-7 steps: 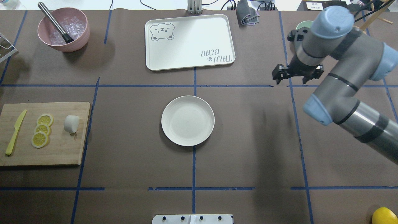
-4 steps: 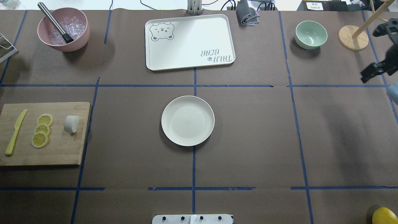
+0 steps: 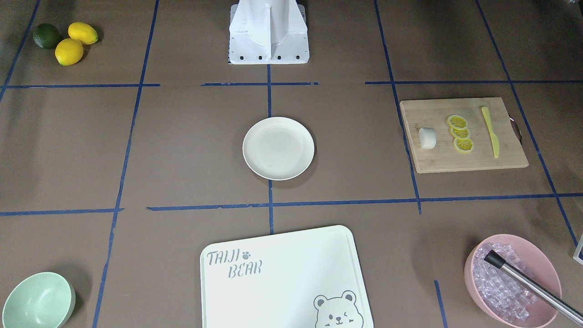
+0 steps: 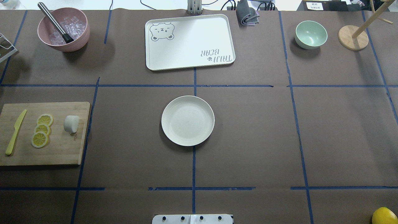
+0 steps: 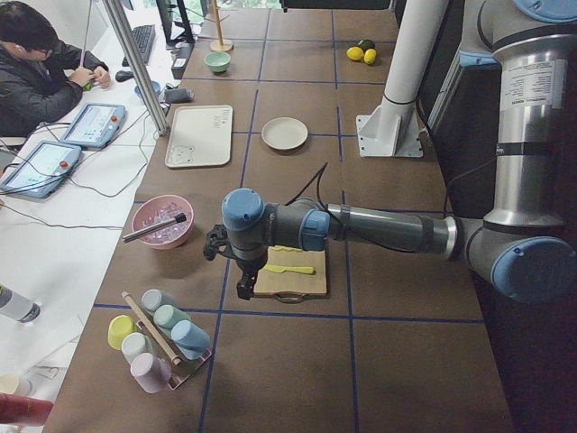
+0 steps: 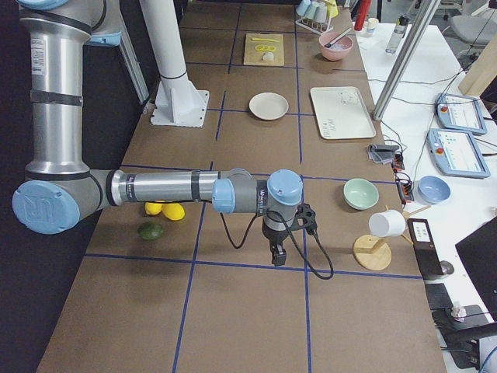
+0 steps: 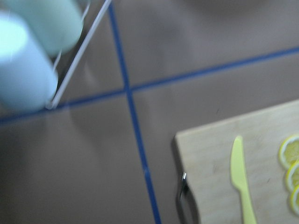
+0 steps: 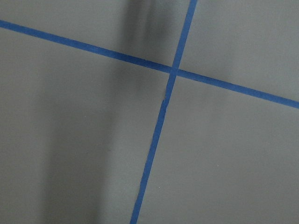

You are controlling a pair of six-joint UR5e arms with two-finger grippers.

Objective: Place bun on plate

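The bun (image 4: 71, 123) is a small white lump lying on the wooden cutting board (image 4: 62, 149) at the table's left, beside three lemon slices (image 4: 42, 130). The round cream plate (image 4: 187, 120) sits bare at the table's centre; across the table it shows as the plate (image 3: 278, 148) with the bun (image 3: 427, 137) off to its right. My left gripper (image 5: 242, 281) hangs just off the board's outer end, showing only in the exterior left view. My right gripper (image 6: 278, 253) hovers over bare table far from the plate. Both grippers are open.
A yellow knife (image 4: 14, 132) lies on the board. A pink bowl (image 4: 63, 29) of ice with a metal tool, a bear-printed board (image 4: 189, 42), a mint bowl (image 4: 311, 34) and a wooden stand (image 4: 353, 38) line the far edge. Cups (image 5: 158, 338) stand in a rack near my left gripper.
My right arm has swung out of the overhead view to the right, uncovering the mint bowl and the wooden stand. The bun, plate and board have not moved.
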